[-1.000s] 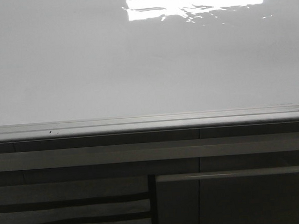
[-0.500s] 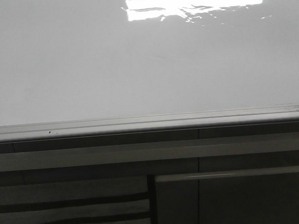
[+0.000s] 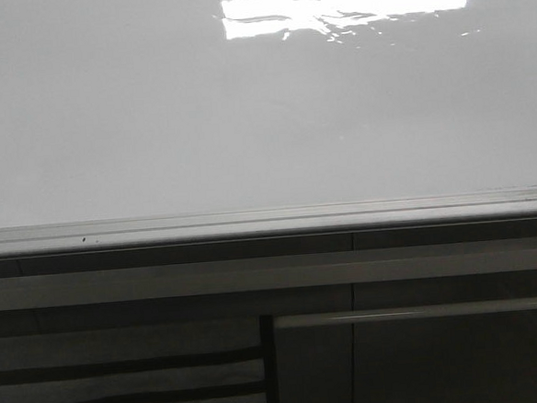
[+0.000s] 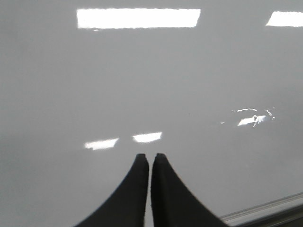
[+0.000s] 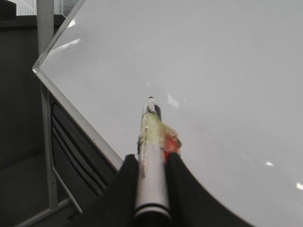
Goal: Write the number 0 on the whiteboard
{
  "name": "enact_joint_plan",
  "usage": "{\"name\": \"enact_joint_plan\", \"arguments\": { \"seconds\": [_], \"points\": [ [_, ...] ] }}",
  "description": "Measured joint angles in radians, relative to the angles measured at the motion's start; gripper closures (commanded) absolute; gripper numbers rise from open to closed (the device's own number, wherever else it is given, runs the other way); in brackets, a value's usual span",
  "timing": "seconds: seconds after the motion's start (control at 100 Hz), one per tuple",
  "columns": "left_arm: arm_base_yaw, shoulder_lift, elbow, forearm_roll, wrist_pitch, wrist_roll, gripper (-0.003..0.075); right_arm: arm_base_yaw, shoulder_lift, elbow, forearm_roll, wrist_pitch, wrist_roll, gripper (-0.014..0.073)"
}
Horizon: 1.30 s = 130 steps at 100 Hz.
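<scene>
Dim, grey views; ceiling-light glare streaks the whiteboard [image 3: 152,117].

Left gripper [image 4: 151,163]: black fingers pressed together tip to tip, nothing between them, hovering inside the near edge of the board. Right gripper [image 5: 150,163]: fingers clamped on the barrel of a marker pen [image 5: 151,142], pen sticking out forward past the fingertips, near a corner of the board. Neither arm shows in the front view.

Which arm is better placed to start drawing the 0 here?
Right. The right gripper is shut on the marker pen, its tip aimed at the blank whiteboard. The left gripper is shut and holds nothing.
</scene>
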Motion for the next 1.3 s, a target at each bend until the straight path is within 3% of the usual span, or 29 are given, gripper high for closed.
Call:
{"name": "enact_joint_plan", "arguments": {
  "seconds": [0.4, 0.6, 0.68, 0.89, 1.12, 1.3],
  "points": [
    [0.000, 0.000, 0.000, 0.000, 0.000, 0.000, 0.0740, -0.057, 0.000, 0.039, 0.078, -0.129, -0.048, 0.0641],
    [0.000, 0.000, 0.000, 0.000, 0.000, 0.000, 0.0740, -0.057, 0.000, 0.041, 0.077, -0.125, -0.049, 0.0641],
    [0.000, 0.000, 0.000, 0.000, 0.000, 0.000, 0.0740, -0.064, 0.000, 0.047, 0.134, -0.121, -0.073, 0.0641],
    [0.000, 0.000, 0.000, 0.000, 0.000, 0.000, 0.0740, -0.204, 0.000, 0.080, 0.361, -0.140, -0.229, 0.0641],
    [0.000, 0.000, 0.000, 0.000, 0.000, 0.000, 0.0740, -0.378, -0.002, 0.110, 0.428, -0.142, -0.246, 0.0641],
    [0.000, 0.000, 0.000, 0.000, 0.000, 0.000, 0.0740, -0.404, -0.010, 0.110, 0.434, -0.142, -0.246, 0.0641]
  ]
}}
